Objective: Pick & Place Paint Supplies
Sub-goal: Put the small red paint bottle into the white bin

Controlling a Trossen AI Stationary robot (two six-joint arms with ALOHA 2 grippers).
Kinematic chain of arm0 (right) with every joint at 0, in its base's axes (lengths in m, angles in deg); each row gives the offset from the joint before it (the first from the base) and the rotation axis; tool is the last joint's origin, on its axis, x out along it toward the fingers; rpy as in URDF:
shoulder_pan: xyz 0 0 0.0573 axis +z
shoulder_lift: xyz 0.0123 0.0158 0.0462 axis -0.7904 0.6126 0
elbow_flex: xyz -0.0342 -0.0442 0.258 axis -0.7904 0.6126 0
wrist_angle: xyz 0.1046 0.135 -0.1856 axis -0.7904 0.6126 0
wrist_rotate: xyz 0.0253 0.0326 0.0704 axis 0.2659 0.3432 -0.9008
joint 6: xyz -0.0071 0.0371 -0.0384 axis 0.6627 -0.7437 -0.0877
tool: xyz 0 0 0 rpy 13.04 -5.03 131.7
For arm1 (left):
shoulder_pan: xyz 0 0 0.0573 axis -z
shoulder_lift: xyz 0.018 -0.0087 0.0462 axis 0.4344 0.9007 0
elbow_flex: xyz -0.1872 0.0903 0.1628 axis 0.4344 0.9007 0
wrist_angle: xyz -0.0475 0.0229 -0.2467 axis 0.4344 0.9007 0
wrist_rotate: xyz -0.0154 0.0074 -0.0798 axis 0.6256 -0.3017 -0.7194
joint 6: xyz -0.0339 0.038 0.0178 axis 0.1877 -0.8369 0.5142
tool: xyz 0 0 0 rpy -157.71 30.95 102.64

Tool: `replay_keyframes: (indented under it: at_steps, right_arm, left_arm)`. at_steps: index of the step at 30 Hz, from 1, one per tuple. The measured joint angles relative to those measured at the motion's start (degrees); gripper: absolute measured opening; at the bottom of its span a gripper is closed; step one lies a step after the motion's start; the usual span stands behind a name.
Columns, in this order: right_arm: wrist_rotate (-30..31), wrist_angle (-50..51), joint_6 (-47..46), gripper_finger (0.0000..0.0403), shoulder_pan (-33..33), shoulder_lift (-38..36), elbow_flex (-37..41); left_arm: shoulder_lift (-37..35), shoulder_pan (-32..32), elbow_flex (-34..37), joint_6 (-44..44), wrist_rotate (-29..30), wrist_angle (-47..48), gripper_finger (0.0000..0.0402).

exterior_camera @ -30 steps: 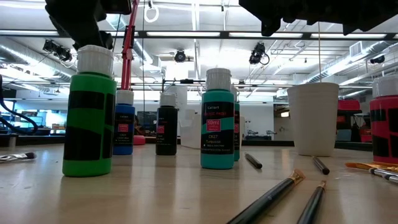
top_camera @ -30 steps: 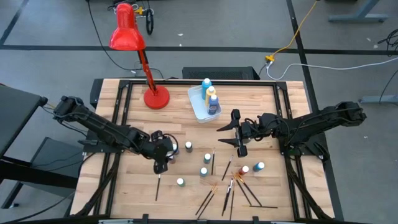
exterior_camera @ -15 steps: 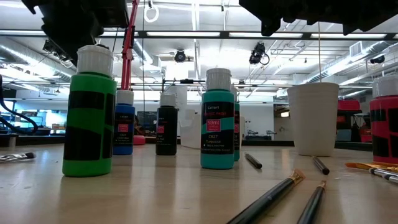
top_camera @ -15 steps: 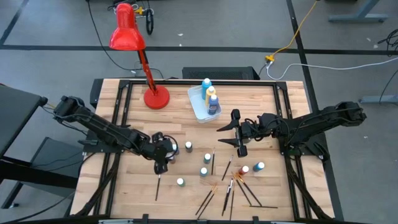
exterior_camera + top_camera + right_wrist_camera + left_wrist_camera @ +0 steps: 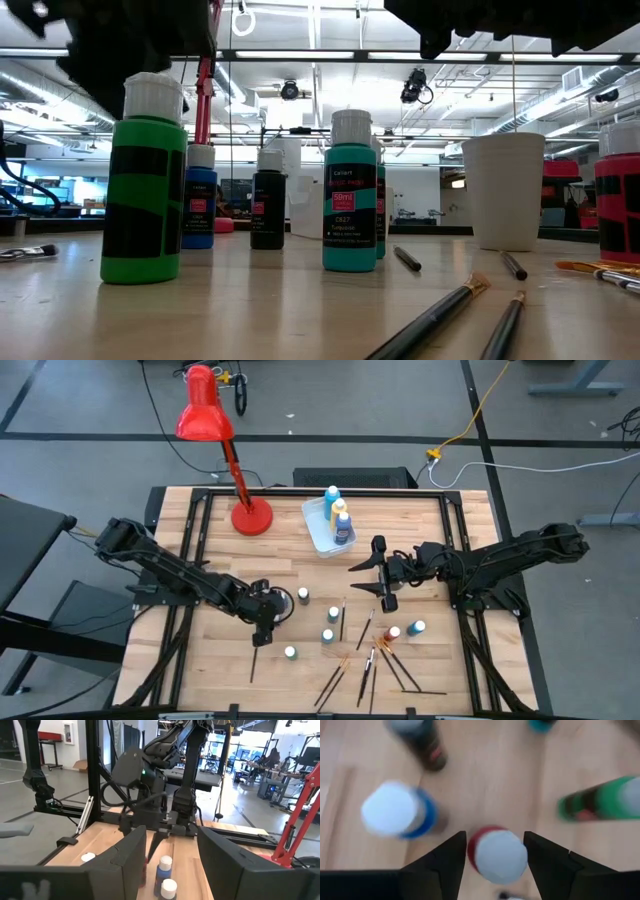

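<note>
- The left pincer (image 5: 268, 612) hangs low over the worktop (image 5: 220, 575), its fingers apart on either side of a dark red paint bottle (image 5: 496, 854); they do not press the white cap.
- A blue bottle (image 5: 399, 811) stands just beside it, with a black bottle (image 5: 422, 742) and a green bottle (image 5: 600, 802) nearby.
- Paintbrushes (image 5: 368, 660) lie scattered at the worktop's front.
- The right pincer (image 5: 381, 572) hovers near the white tub (image 5: 318, 530), fingers apart and empty.
</note>
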Motion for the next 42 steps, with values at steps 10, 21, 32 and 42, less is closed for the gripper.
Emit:
replay_keyframes:
  at_steps: [10,21,32,42]
  right_arm:
    - [0.03,0.0,-0.01,0.0178,0.0,0.0,0.0]
    - [0.05,-0.4,0.08,0.0178,0.0,0.0,0.0]
    - [0.05,-0.6,0.12,0.0178,0.0,0.0,0.0]
    - [0.06,-0.53,0.16,0.0178,0.0,0.0,0.0]
  left_arm:
    - [-0.22,-0.04,-0.13,0.11,-0.63,1.61,0.0128]
    - [-0.13,-0.13,-9.95,-15.16,2.61,-4.2,0.0131]
    - [0.31,-12.92,-24.46,-27.41,18.85,-4.61,0.0131]
    - [4.75,-37.09,-21.88,-28.41,7.73,-5.53,0.0131]
